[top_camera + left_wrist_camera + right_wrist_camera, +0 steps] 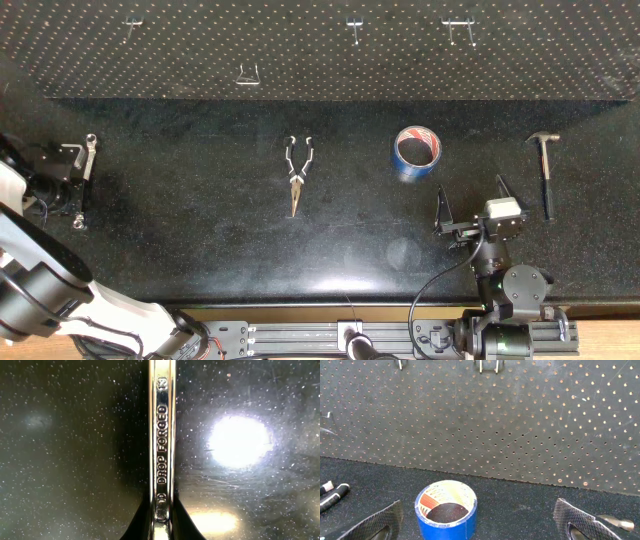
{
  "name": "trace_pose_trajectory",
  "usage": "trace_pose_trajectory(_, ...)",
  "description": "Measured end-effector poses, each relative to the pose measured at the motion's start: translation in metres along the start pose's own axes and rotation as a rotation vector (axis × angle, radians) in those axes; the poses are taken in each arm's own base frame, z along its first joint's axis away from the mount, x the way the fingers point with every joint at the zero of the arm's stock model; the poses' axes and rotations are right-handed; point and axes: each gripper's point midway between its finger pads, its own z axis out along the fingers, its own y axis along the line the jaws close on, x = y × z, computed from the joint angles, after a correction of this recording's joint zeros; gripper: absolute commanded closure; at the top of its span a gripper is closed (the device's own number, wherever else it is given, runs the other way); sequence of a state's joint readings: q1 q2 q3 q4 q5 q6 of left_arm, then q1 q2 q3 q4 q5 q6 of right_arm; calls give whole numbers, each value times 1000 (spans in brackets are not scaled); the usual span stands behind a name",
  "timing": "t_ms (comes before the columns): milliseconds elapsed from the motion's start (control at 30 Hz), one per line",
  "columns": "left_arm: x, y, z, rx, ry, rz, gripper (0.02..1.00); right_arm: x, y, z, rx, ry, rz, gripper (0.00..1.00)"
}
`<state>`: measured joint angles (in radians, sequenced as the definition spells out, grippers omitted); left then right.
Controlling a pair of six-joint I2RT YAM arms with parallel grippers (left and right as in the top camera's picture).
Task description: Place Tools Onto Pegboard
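Note:
A silver wrench is at the table's far left, with my left gripper shut on its shaft. The black tabletop lies close behind it. Needle-nose pliers lie at the table's middle. A blue tape roll stands to their right, and a hammer lies at the far right. My right gripper hangs open just in front of the tape roll, which sits between and beyond its fingers. The pegboard rises at the back.
Metal hooks stick out of the pegboard: one at the left, a low one, one at the middle and a double one at the right. The pliers' handles and the hammer's head flank the right gripper.

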<state>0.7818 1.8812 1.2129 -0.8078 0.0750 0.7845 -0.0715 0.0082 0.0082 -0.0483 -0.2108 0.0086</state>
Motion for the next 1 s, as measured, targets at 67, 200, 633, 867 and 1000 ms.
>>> trace_pose_trajectory(67, 0, 0, 0, 0, 0, -5, 989, 0, 0, 0, 0, 0, 0, 16)
trace_pose_trajectory(200, -1, -1, -35, -110, -103, -91, 989, 0, 0, 0, 0, 0, 0, 16)
trace_pose_trajectory(633, -99, -180, -156, 53, -1272, 2, 991, 0, 0, 0, 0, -1, 0, 16)
trace_pose_trajectory(867, -120, -164, -123, 68, -1177, -84, 989, 0, 0, 0, 0, 0, 0, 16)
trace_pose_trajectory(1000, -128, -170, -126, 82, -1182, -66, 991, 0, 0, 0, 0, 0, 0, 16)
